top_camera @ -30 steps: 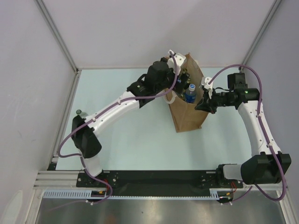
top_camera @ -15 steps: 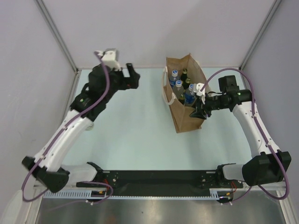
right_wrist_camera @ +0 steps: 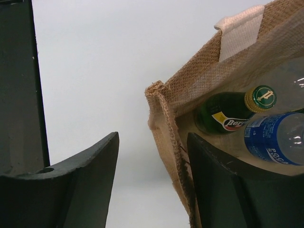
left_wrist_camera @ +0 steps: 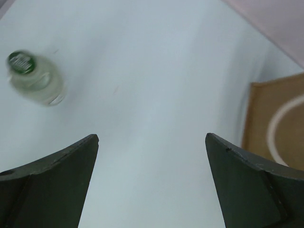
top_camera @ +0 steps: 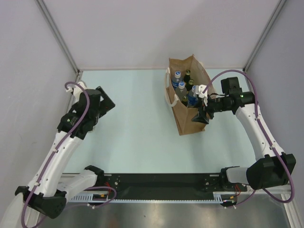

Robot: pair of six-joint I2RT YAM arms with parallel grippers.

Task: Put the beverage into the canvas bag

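The canvas bag (top_camera: pixel 189 122) stands upright, bottles (top_camera: pixel 181 88) inside it.

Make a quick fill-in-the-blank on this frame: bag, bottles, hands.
1. The canvas bag stands ____ on the table.
2. The left hand is open and holds ____.
3. The bottle loose on the table has a ____ cap.
4. The right hand has the bag's wall ____ its fingers.
Missing: upright; nothing; green; between.

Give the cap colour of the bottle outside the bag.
Green cap on a clear bottle; best in the left wrist view, slightly blurred.
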